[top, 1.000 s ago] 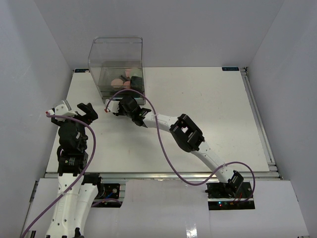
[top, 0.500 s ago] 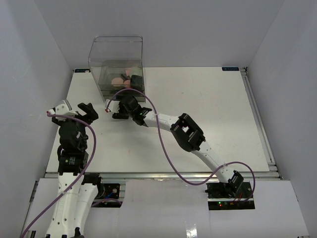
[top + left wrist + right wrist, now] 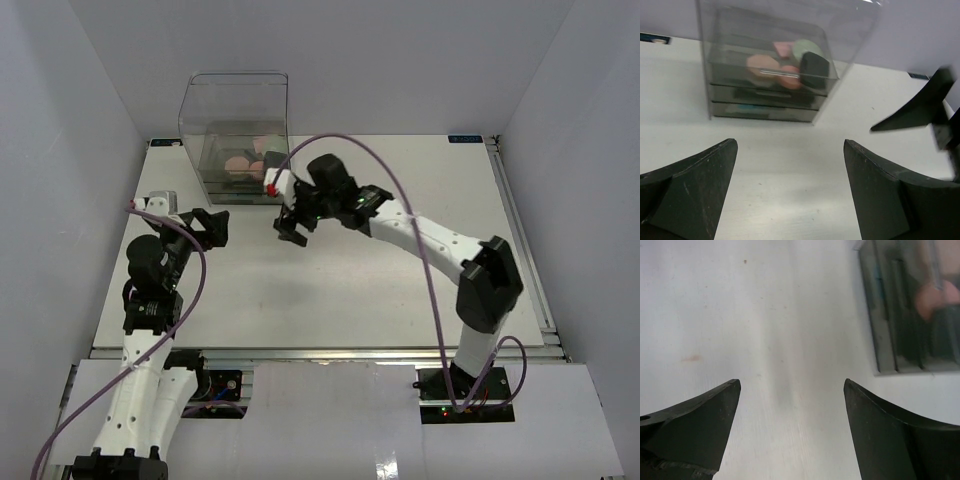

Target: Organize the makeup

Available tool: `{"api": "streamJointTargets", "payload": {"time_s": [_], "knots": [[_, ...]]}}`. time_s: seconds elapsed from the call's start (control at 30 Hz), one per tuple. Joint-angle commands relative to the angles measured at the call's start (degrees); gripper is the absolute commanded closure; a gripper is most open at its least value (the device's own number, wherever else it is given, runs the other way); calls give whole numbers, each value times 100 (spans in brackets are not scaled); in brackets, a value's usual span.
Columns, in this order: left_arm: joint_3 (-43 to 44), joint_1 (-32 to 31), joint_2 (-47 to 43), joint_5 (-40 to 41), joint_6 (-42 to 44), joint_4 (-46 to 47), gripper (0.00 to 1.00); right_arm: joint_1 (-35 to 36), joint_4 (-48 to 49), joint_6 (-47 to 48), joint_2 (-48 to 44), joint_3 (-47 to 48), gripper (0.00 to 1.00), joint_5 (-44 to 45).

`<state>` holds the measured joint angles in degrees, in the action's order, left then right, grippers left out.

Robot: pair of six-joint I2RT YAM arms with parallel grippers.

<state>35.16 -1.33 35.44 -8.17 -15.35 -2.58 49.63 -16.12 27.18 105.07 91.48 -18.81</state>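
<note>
Makeup [image 3: 785,67] sits inside the clear box [image 3: 234,105] at the far-left part of the tabletop [image 3: 400,290]. Pink discs [image 3: 762,65], 1 grey-green disc [image 3: 807,49] and a black square compact [image 3: 814,70] are piled in the top compartment; the lower tiers are too dim to read. Left tool [image 3: 207,228] is spread wide, empty, facing the box front from nearby. Right tool [image 3: 292,226] is also spread wide, empty, above the tabletop just in front-right of the box.

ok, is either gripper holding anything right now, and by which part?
Nothing is held. The left gripper and right gripper are both open with nothing between their fingers. The makeup sits inside the clear box.
</note>
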Motion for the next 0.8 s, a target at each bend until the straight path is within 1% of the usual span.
{"api": "streamJointTargets", "payload": {"time_s": [0.0,0.07,0.13,0.2,0.23,0.3,0.37,0.47,0.53,0.77], "knots": [[-169,10,448,-2429,-154,667,2,-1503,77,-844,-1952,-1323,9,-780],[-242,2,595,-2934,-336,828,2,-2042,34,-863,-2468,-1707,8,-422],[-272,-97,815,-3226,-442,996,2,-2626,-362,-742,-3021,-2131,10,199],[-249,-252,933,-3391,-451,1036,2,-3135,-389,-733,-3561,-2762,10,437],[-240,-312,994,-3437,-445,1040,2,-3195,-379,-745,-3767,-2836,10,465],[-214,-421,1187,-3497,-431,1005,2,-3703,-325,-848,-4218,-3613,10,554],[-157,-552,1309,-3547,-351,900,2,-3915,-257,-985,-4571,-4108,10,697],[-123,-894,1386,-3516,-233,777,2,-4040,39,-1198,-5206,-5095,10,1386],[-121,-1036,1371,-3445,-201,691,2,-4139,272,-1310,-5489,-5489,10,1532],[-120,-1322,1248,-3125,-88,484,2,-4699,363,-1416,-5892,-5636,10,1330]]}}
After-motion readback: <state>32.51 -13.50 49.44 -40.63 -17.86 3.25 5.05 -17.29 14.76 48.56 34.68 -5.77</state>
